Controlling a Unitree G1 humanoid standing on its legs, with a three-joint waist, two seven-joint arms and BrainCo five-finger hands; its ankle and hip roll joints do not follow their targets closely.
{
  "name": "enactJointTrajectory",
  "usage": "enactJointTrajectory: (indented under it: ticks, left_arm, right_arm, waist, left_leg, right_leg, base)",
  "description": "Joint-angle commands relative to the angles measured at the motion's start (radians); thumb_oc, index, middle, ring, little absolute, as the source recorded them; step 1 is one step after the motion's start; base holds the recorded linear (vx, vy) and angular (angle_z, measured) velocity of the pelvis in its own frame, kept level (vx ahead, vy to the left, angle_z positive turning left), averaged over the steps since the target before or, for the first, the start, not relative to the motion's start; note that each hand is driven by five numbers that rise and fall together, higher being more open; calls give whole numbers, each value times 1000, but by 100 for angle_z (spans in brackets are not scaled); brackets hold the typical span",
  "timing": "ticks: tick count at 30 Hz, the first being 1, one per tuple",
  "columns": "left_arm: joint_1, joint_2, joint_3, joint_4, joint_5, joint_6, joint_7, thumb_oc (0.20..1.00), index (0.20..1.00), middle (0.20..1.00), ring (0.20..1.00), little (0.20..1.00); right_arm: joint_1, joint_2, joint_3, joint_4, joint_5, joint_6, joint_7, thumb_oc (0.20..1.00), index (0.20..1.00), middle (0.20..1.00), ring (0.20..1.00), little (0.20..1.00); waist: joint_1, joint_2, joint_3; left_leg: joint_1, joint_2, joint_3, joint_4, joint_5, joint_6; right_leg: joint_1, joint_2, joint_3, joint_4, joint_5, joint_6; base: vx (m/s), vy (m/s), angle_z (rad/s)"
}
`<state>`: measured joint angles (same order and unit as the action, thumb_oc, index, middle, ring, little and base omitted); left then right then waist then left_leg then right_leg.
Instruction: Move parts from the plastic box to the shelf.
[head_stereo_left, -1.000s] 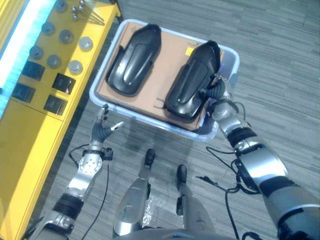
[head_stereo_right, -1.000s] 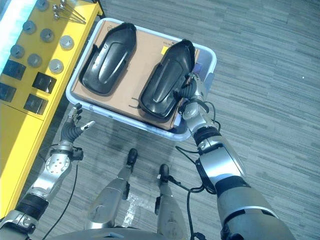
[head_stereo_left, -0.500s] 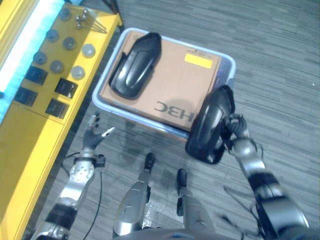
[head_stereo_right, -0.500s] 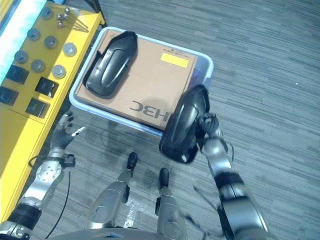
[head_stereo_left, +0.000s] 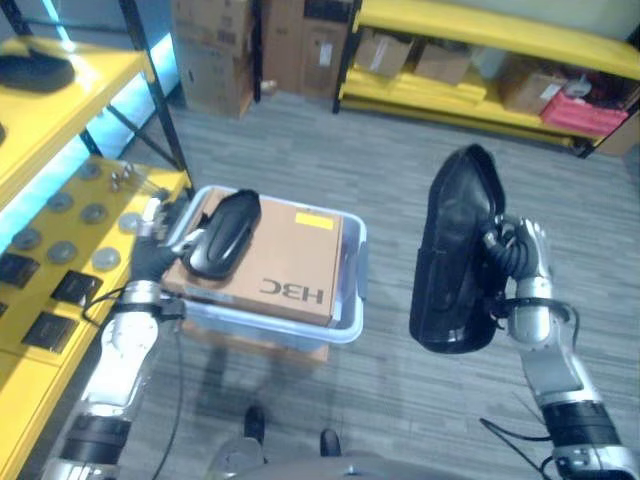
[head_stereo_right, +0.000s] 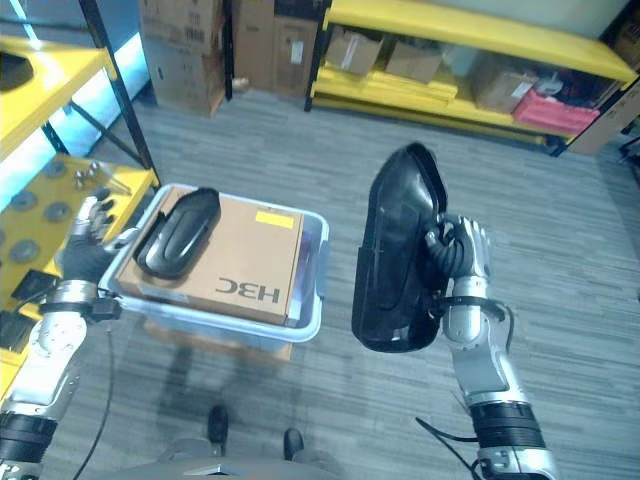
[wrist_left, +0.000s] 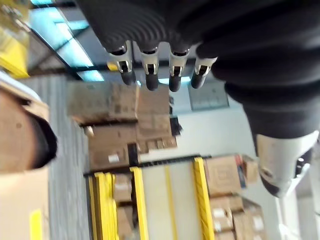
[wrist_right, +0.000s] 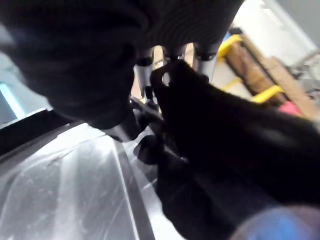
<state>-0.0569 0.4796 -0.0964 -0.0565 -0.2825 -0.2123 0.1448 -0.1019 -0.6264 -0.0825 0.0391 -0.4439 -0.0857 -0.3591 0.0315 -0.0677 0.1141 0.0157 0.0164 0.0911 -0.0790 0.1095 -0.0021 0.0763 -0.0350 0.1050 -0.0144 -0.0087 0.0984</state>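
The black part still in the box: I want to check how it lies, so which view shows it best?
The left eye view: the black part lies whole on the cardboard in the plastic box. The right eye view matches; the left wrist view catches one dark end.

Count right now: at least three black parts (head_stereo_left: 457, 255) (head_stereo_left: 222, 233), one plastic box (head_stereo_left: 345, 322), one cardboard box (head_stereo_left: 290, 265) in it (parts aside), and two yellow shelves (head_stereo_left: 70, 100) (head_stereo_left: 480, 25).

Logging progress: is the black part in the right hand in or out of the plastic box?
Out. The right hand holds the black part upright in the air beside the plastic box, fingers curled round it.
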Motion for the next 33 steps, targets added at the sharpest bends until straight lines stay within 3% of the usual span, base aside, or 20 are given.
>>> enactJointTrajectory:
  ticks: [1,4,9,19,29,33]
  left_arm:
    - [-50,-25,-57,40,-23,-15,-34,1000,1000,1000,1000,1000]
    - [-63,-34,-86,51,-19,-7,-37,1000,1000,1000,1000,1000]
    - [-129,-92,-244,151,-15,33,-75,1000,1000,1000,1000,1000]
    - [-202,-147,-366,217,-49,68,-83,1000,1000,1000,1000,1000]
    - [-246,-166,-441,191,-188,68,-131,1000,1000,1000,1000,1000]
    - [-251,-136,-464,144,-284,81,-187,1000,1000,1000,1000,1000]
  right_arm:
    - [-92,-83,-18,-37,-128,-28,-91,200,200,200,200,200]
    - [-98,-87,-19,-61,-153,-25,-102,200,200,200,200,200]
    - [-148,-96,35,-158,-248,-18,-155,200,200,200,200,200]
    - [-222,-72,134,-195,-291,-1,-188,200,200,200,200,200]
    - [-282,-58,225,-166,-301,4,-175,200,200,200,200,200]
    - [-313,-66,268,-124,-311,11,-160,200,200,200,200,200]
  waist:
    - [34,3,-48]
    - [30,-1,-59]
    - [7,3,-92]
    - [-9,19,-106]
    - [-9,29,-106]
    - [-2,35,-103]
  left_leg:
    - [113,87,61,65,-222,-72]
    - [120,90,66,61,-219,-73]
    - [171,100,89,51,-221,-75]
    - [184,105,98,51,-218,-72]
    - [181,104,93,50,-214,-71]
    - [173,103,89,43,-205,-71]
  right_leg:
    - [-83,-57,-49,111,-88,104]
    - [-78,-55,-45,109,-87,103]
    - [-46,-45,-31,108,-90,98]
    - [-47,-38,-24,114,-91,90]
    - [-48,-41,-27,118,-92,87]
    - [-57,-42,-31,121,-90,86]
  base:
    - [8,-17,-5]
    - [4,-23,-13]
    - [-5,-17,-13]
    - [-14,6,-5]
    - [0,0,0]
    - [-19,14,0]
